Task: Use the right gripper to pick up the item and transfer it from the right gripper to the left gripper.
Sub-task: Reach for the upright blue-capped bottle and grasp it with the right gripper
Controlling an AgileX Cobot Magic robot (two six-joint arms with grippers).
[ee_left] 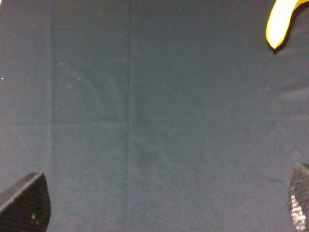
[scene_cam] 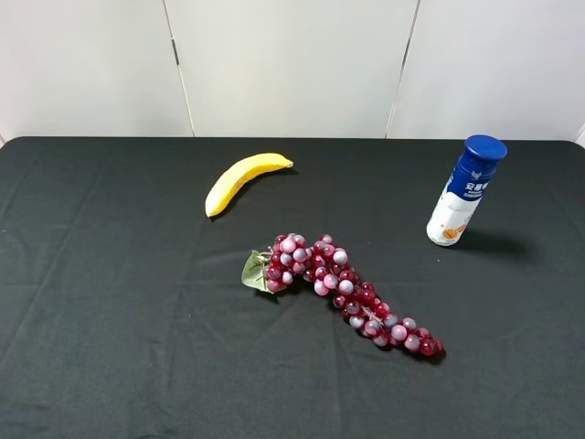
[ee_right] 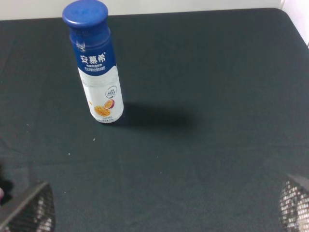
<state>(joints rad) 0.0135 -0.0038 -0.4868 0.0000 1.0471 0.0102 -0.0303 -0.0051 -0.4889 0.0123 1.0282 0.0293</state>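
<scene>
The item, a slim white bottle (scene_cam: 464, 192) with a blue cap and blue upper label, stands upright at the right rear of the black table. It also shows in the right wrist view (ee_right: 96, 67), well ahead of my right gripper (ee_right: 161, 208). That gripper is open and empty, with only the two fingertips (ee_right: 29, 210) showing over bare cloth. My left gripper (ee_left: 161, 205) is open and empty too, its fingertips (ee_left: 24, 205) wide apart above bare cloth. Neither gripper shows in the exterior high view.
A yellow banana (scene_cam: 245, 179) lies at the middle rear; its tip shows in the left wrist view (ee_left: 282, 21). A red grape bunch (scene_cam: 343, 291) with a green leaf lies across the table's middle. The white wall (scene_cam: 292, 64) runs behind the table's far edge.
</scene>
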